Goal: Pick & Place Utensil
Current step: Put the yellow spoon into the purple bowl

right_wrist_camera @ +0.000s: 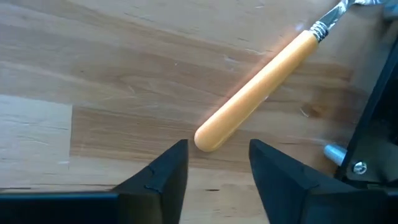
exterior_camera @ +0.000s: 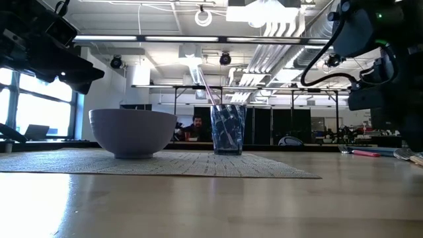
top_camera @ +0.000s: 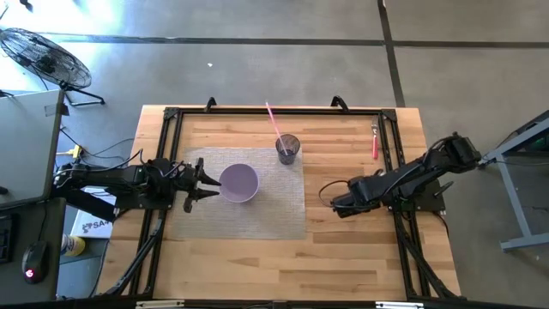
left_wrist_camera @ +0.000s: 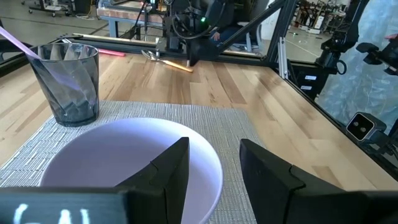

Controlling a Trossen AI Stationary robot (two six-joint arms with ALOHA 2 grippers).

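Observation:
An orange-handled utensil [right_wrist_camera: 261, 74] lies flat on the wooden table, its metal neck toward the frame rail. My right gripper [right_wrist_camera: 214, 171] is open and hovers just over the free end of the handle [right_wrist_camera: 208, 138], one finger on either side, touching nothing. In the high view my right gripper [top_camera: 340, 204] covers the utensil. In the left wrist view the utensil [left_wrist_camera: 168, 61] shows under that arm. My left gripper [top_camera: 206, 184] is open, just left of the lavender bowl [top_camera: 239, 183]. A dark clear cup [top_camera: 287, 149] holds a pink utensil [top_camera: 273, 118].
The bowl and the cup [exterior_camera: 228, 129] stand on a grey woven placemat [top_camera: 279, 210]. A red utensil [top_camera: 375, 142] lies near the table's far right corner. A black frame rail [top_camera: 395, 172] runs along the right side, close to my right arm. Bare wood lies near the front edge.

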